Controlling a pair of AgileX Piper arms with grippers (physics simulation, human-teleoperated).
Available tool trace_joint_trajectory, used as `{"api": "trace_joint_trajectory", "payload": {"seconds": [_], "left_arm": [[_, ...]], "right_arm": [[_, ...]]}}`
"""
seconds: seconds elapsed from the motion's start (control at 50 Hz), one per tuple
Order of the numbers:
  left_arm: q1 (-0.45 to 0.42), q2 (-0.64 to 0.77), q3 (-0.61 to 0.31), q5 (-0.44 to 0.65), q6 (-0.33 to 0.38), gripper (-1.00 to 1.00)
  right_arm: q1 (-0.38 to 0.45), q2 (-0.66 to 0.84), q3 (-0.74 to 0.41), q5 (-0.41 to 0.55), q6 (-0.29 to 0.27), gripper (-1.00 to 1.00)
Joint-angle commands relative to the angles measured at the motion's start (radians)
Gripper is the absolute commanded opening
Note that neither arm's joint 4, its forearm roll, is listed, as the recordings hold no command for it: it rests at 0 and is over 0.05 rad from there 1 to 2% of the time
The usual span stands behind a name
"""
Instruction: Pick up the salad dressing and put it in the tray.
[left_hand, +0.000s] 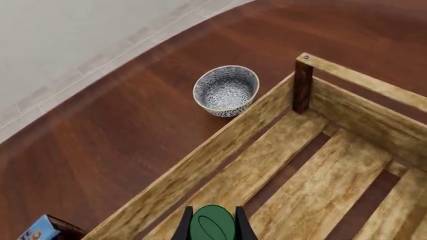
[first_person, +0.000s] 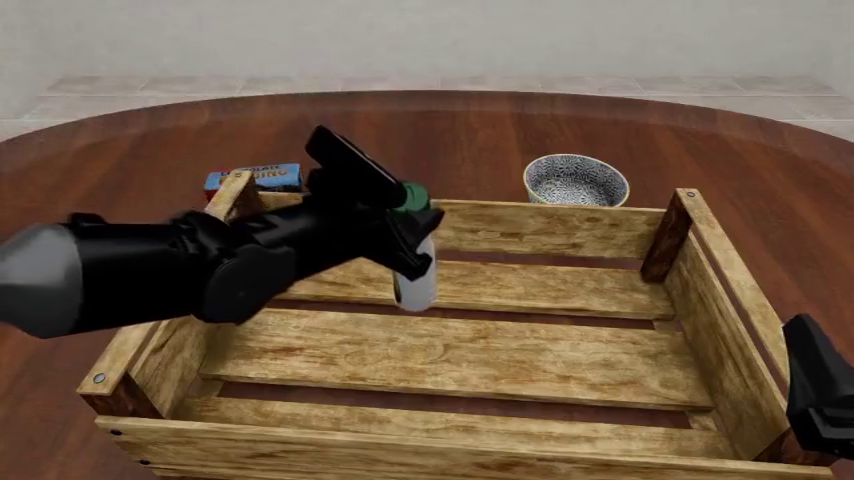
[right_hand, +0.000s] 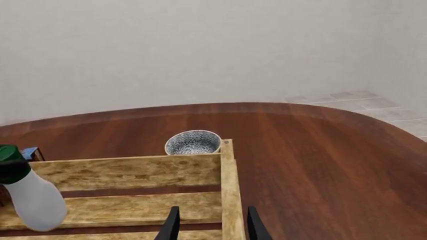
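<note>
Dark wooden tabletop (first_person: 561, 130): left tool (first_person: 411, 228) clamps the whitish green-capped salad dressing bottle (first_person: 416, 285) above the slatted wooden tray (first_person: 534, 228); next, lower and release. Right tool (right_hand: 210, 224) is parted, empty.

A: What does the left arm (first_person: 200, 265) look like?
B: Glossy black, bulky rounded segments, a grey rounded end nearest the camera.
A: And the grippers?
B: The right gripper (right_hand: 209, 224) has 2 thin, flat black fingers (right_hand: 172, 225).
</note>
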Motion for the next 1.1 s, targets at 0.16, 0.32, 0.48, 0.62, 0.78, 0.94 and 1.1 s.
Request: {"api": "trace_joint_trajectory", "payload": {"seconds": [0.16, 0.32, 0.48, 0.62, 0.78, 0.94, 1.1], "left_arm": [[-0.003, 0.037, 0.000, -0.016, 0.016, -1.00], [-0.014, 0.048, -0.007, -0.006, -0.009, -1.00], [-0.015, 0.058, -0.010, -0.003, -0.017, -1.00], [-0.019, 0.065, -0.010, -0.001, -0.026, -1.00], [-0.024, 0.072, -0.012, 0.001, -0.035, -1.00], [-0.031, 0.081, -0.011, -0.001, -0.051, -1.00], [-0.032, 0.087, -0.007, -0.004, -0.067, -1.00]], "right_arm": [[0.000, 0.000, -0.002, 0.001, 0.003, 1.00], [-0.001, 0.000, -0.001, 0.000, 0.004, 1.00], [-0.003, 0.000, 0.002, -0.004, 0.004, 1.00], [-0.002, 0.000, -0.001, -0.001, 0.004, 1.00], [-0.004, 0.000, 0.001, -0.003, 0.005, 1.00], [-0.004, 0.000, 0.002, -0.004, 0.005, 1.00], [-0.003, 0.000, 0.000, -0.002, 0.003, 1.00]]}}
